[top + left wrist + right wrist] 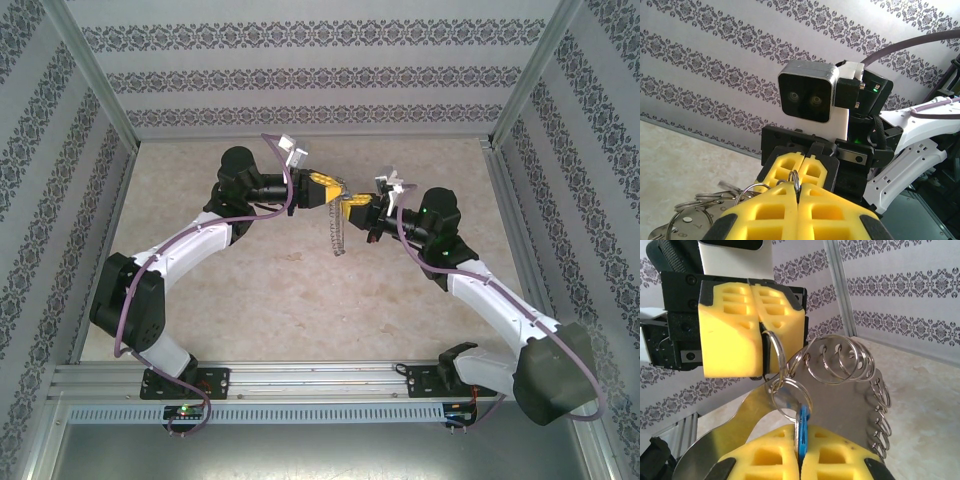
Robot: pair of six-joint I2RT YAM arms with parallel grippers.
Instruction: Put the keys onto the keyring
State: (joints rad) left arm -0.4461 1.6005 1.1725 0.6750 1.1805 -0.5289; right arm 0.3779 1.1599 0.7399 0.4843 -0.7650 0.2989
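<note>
The left arm (pixel 185 245) rises from the lower left of the top view and the right arm (pixel 495 300) from the lower right. Both bend inward and meet just above the frame's centre. The left tool (pixel 338 186) has its yellow pads pressed together on the keyring (pixel 776 352). The right tool (pixel 352 207) faces it, slightly lower, with its pads closed on the key (pixel 802 427). Their tips nearly touch.

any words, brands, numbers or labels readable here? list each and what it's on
No text reads clearly in any view.
Metal plate under the rings: faint marks, too blurred to read.
Blue key in the right gripper: no print visible.
Keyring in the left gripper: bare metal.
Wallpaper: ornament only, no letters.
</note>
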